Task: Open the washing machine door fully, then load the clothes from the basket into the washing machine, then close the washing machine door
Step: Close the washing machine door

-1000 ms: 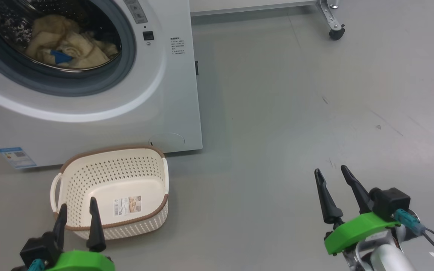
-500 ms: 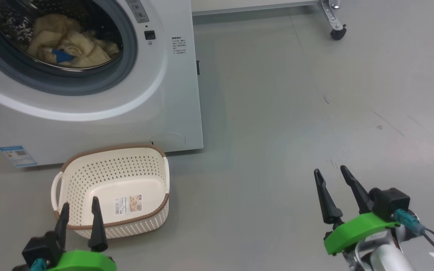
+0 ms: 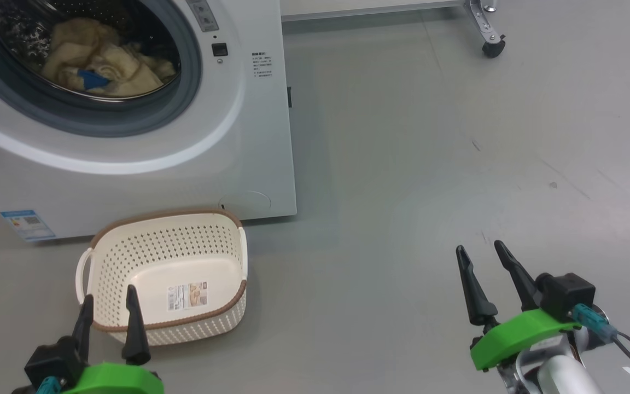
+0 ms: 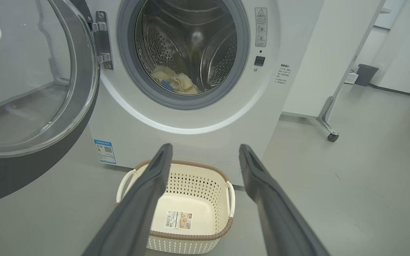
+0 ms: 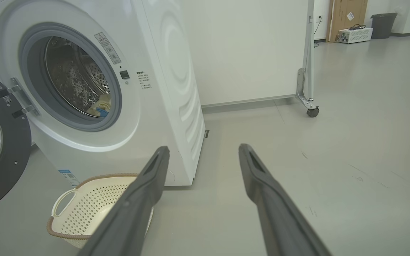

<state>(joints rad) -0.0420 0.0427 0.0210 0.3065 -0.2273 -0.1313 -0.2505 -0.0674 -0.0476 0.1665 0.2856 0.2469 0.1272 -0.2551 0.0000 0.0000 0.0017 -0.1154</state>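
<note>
The white washing machine (image 3: pixel 184 142) stands at upper left with its port uncovered. Cream-yellow clothes (image 3: pixel 104 63) with a blue cuff lie inside the steel drum (image 4: pixel 198 46). The black-rimmed door (image 4: pixel 30 81) is swung wide to the left on its hinge. Below the machine the cream basket (image 3: pixel 164 276) sits on the floor, holding nothing but its bottom label. My left gripper (image 3: pixel 106 298) is open, hovering just in front of the basket's near rim. My right gripper (image 3: pixel 479 249) is open over bare floor far to the right.
A white panel on a metal leg with a black caster (image 3: pixel 490 49) stands behind and right of the machine. Grey floor (image 3: pixel 430 164) stretches to the right. A dark bin (image 5: pixel 382 25) and a white box sit far back by a wall.
The head view has drifted slightly, shifting the whole scene right. My left gripper has stayed at about the same height in the picture. The right gripper has held still.
</note>
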